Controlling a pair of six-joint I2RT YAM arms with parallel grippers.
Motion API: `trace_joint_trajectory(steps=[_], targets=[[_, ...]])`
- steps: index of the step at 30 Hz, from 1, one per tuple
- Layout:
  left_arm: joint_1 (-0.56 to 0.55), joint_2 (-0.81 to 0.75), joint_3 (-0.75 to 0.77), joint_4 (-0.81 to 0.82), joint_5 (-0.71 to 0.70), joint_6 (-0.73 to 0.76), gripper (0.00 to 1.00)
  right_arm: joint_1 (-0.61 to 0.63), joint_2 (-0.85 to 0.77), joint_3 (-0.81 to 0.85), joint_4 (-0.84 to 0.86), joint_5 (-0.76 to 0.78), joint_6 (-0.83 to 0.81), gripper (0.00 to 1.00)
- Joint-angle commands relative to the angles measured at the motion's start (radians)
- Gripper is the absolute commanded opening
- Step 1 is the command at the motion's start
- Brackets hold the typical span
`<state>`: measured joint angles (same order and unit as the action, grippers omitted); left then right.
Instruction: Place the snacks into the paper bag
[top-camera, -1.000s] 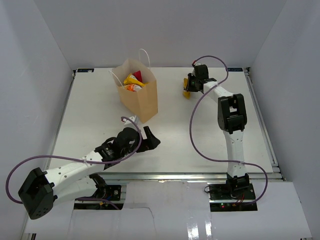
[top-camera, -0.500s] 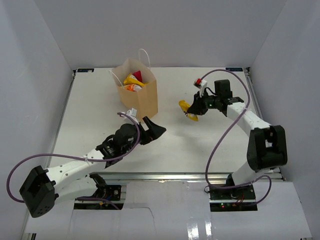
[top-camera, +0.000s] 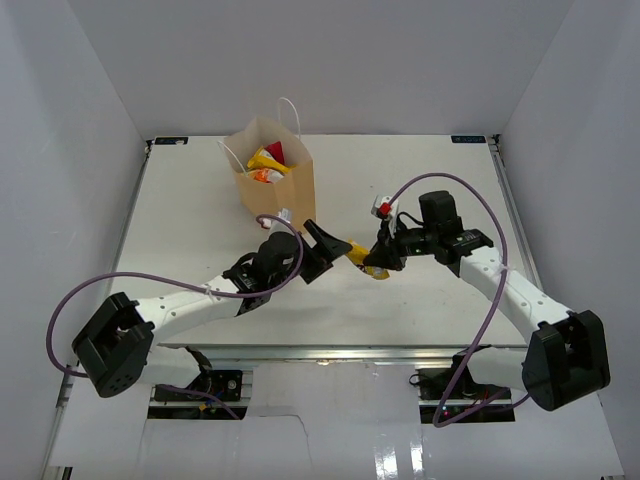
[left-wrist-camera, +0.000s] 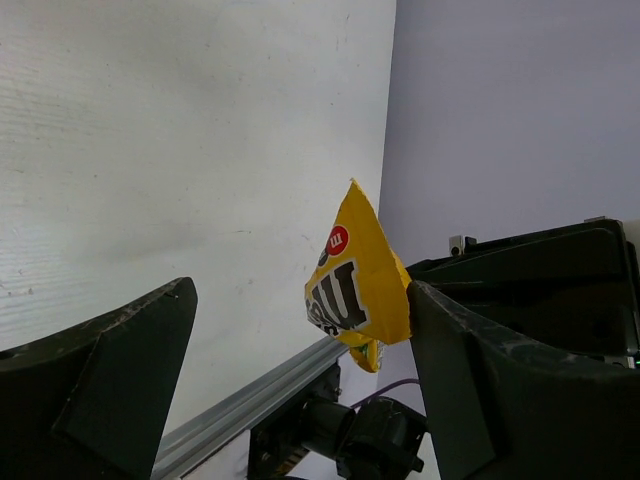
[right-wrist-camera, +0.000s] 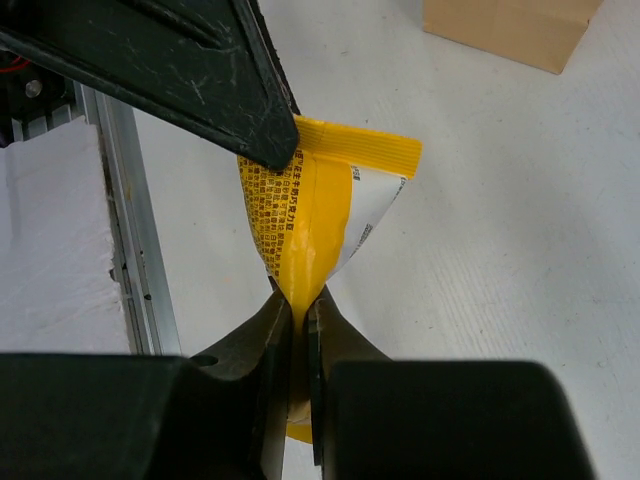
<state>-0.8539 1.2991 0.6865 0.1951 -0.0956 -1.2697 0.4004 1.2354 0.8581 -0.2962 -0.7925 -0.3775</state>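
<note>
Looked like a mid-air handoff: right gripper (right-wrist-camera: 297, 300) was pinching the yellow packet (left-wrist-camera: 355, 285) between the left gripper (top-camera: 330, 254)'s wide-spread fingers, which I reckon needed to clamp next.

My right gripper (right-wrist-camera: 300, 298) hides the lower end of the yellow packet (right-wrist-camera: 310, 200); the paper bag (right-wrist-camera: 510, 30) is cut off by the picture's edge

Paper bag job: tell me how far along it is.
Done: several snacks show in the open top of the paper bag. In hand: the right end effector is shut on a yellow packet, held off the table; the left end effector is open with a finger on each side of it. Left: that packet has to reach the bag. No other loose snack shows on the table.
</note>
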Motion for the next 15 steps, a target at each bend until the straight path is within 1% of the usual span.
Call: trace_joint_trajectory(steps=[1, 7, 9, 10, 12, 13, 15], targets=[[-0.002, -0.008, 0.030, 0.036, 0.030, -0.048, 0.95, 0.012, -0.024, 0.009, 0.008, -0.019, -0.006, 0.11], [-0.004, 0.003, 0.015, 0.049, 0.050, -0.066, 0.90, 0.077, 0.009, 0.042, 0.040, -0.027, 0.018, 0.13], [-0.004, 0.012, 0.018, 0.055, 0.054, -0.066, 0.86, 0.093, 0.019, 0.056, 0.051, -0.030, 0.028, 0.14], [-0.004, 0.015, 0.019, 0.058, 0.060, -0.066, 0.79, 0.098, 0.028, 0.059, 0.055, -0.030, 0.032, 0.14], [-0.004, 0.020, 0.021, 0.066, 0.069, -0.066, 0.69, 0.101, 0.036, 0.065, 0.065, -0.019, 0.040, 0.15], [-0.004, 0.022, 0.019, 0.069, 0.077, -0.068, 0.57, 0.101, 0.042, 0.067, 0.074, -0.016, 0.043, 0.15], [-0.004, 0.020, 0.015, 0.070, 0.083, -0.072, 0.44, 0.101, 0.049, 0.071, 0.075, -0.013, 0.043, 0.17]])
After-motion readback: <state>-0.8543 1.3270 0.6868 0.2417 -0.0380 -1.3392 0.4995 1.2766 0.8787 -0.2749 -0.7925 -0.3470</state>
